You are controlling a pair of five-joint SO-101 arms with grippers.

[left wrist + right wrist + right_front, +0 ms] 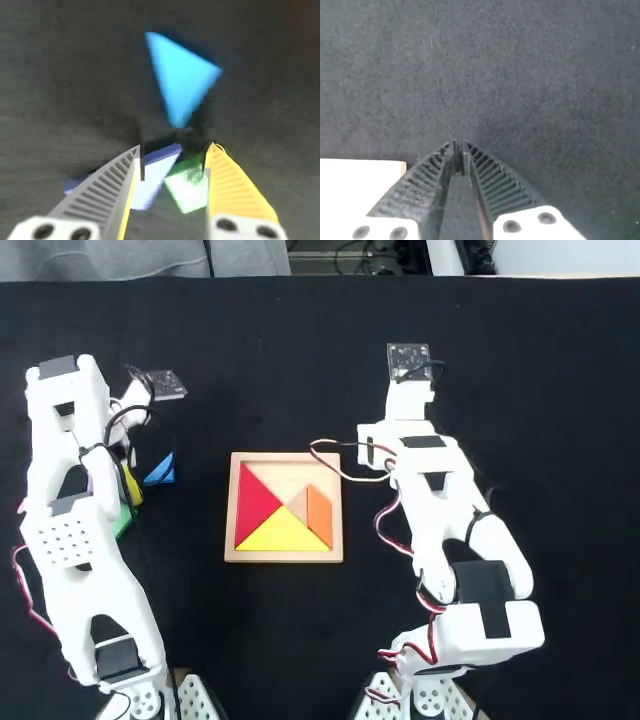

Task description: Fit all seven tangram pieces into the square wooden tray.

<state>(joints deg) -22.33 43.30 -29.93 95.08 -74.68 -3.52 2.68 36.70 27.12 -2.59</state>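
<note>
The square wooden tray (233,540) lies mid-table with a red triangle (257,502), a yellow triangle (283,533) and an orange piece (320,515) in it. To the left of the tray, a blue triangle (160,472) and a green piece (123,524) lie on the cloth. My left gripper (175,150) hangs open low over a pale purple piece (152,177) and the green piece (189,190), which lie between its fingers. The blue triangle (182,80) sits just past the tips. My right gripper (458,150) is shut on nothing, beside a tray corner (360,172).
Black cloth covers the table (300,360). The left arm's white body (75,540) stands over the loose pieces at the left. The right arm (450,540) stands close to the tray's right side. A red and white cable (335,455) crosses above the tray's far right corner.
</note>
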